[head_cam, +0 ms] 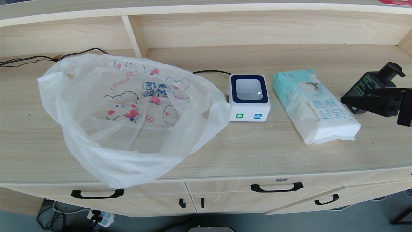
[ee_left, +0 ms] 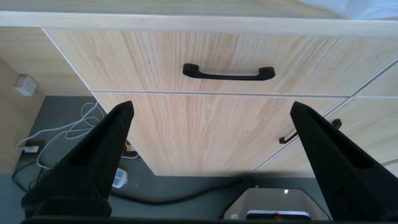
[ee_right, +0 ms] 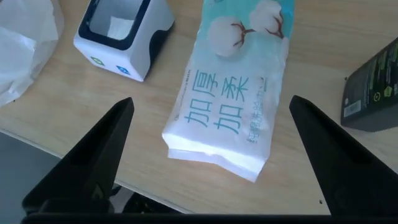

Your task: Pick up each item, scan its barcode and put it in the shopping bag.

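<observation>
Left gripper: the left gripper point(ee_left: 211, 106) has its two black fingers spread wide with nothing between them. It sits below the counter edge, facing a light wood drawer front with a black bar handle point(ee_left: 228, 73).
Right gripper: the right gripper point(ee_right: 211, 102) is also spread wide and holds nothing. It hangs over the right part of the counter, with the tissue pack lying below the gap between its fingers and clear of both.
Tissue pack: a soft pale teal and white plastic-wrapped pack of tissues point(head_cam: 313, 106) lies flat on the light wood counter top point(head_cam: 225, 151), just right of the scanner, its long side running toward the front edge.
Scanner: a white box-shaped barcode scanner with a dark blue frame around its glass window point(head_cam: 249, 98) stands between the bag and the tissue pack; a black cable point(head_cam: 209, 71) runs out behind it.
Shopping bag: a translucent white plastic shopping bag with red and blue cartoon print point(head_cam: 128, 112) lies open on the left of the counter, its lower edge drooping over the front.
Pump bottle: a black pump bottle with green print point(head_cam: 376, 82) stands upright at the far right. In the head view a right gripper finger overlaps its base, so contact there cannot be judged.
</observation>
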{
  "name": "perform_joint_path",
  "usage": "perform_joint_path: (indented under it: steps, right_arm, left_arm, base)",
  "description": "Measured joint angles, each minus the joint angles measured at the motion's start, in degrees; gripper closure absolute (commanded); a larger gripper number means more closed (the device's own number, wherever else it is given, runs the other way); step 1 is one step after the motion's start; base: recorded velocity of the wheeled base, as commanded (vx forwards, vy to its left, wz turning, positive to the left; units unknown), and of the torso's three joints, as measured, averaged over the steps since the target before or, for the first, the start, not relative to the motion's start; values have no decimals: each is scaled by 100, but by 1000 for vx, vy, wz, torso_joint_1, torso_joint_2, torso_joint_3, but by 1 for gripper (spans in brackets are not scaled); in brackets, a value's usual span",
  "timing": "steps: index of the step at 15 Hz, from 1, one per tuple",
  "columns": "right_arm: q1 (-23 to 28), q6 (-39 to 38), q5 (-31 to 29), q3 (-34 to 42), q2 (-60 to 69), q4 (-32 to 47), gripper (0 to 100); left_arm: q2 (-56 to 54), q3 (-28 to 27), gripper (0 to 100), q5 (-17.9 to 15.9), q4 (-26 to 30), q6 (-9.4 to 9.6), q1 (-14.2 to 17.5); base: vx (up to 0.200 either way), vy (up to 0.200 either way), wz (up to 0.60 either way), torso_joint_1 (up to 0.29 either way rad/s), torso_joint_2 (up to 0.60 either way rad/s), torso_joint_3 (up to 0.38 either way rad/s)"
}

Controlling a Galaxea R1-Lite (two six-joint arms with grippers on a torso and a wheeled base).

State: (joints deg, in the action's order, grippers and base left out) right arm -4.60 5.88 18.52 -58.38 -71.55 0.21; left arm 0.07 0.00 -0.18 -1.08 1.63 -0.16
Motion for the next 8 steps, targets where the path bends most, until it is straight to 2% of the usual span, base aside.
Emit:
perform_joint_path:
  steps: [5, 8]
  right_arm:
    - [-30, 178, -161, -352, -913, -63, 0]
    - [-30, 613, -300, -634, -1258, 52, 0]
  left_arm:
    - [0, 0, 0, 0, -2, -2, 0]
    - [0, 0, 0, 0, -2, -2, -2]
  base:
    - [0, 0, 0, 0, 0, 0]
    - [0, 0, 0, 0, 0, 0]
